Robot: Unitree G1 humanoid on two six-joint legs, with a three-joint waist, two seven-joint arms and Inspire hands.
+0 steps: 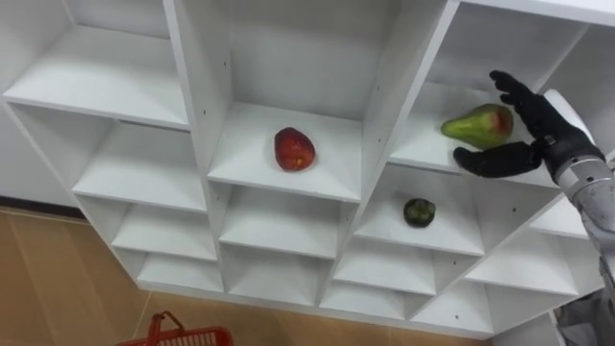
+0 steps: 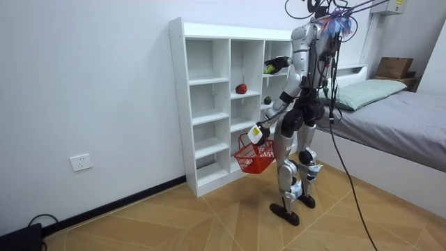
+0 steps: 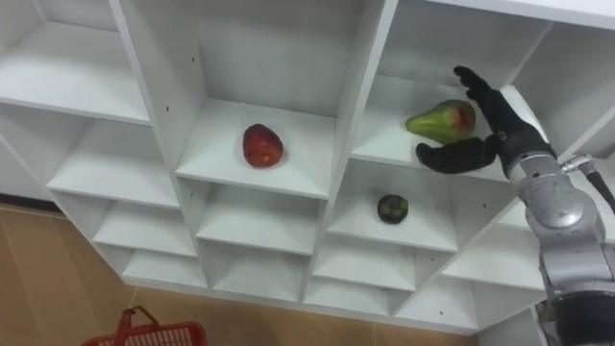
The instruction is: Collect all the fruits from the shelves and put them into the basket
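Observation:
A green pear with a red blush (image 1: pixel 478 126) lies on the upper shelf of the closet's third column from the left. My right hand (image 1: pixel 540 127) is open beside its right end, fingers straight above it and thumb stretched under it. A red fruit (image 1: pixel 294 149) sits on the second column's shelf, and a small dark green fruit (image 1: pixel 419 212) lies one shelf below the pear. A red basket (image 1: pixel 178 335) hangs low at my left. In the room view my left hand (image 2: pixel 256 133) is shut on the handle of that basket (image 2: pixel 254 157).
The white closet (image 2: pixel 209 104) has four columns of open shelves and stands against the wall; I stand right in front of it on the wooden floor. A bed (image 2: pixel 397 115) is behind me, with a cardboard box (image 2: pixel 394 67) beyond it.

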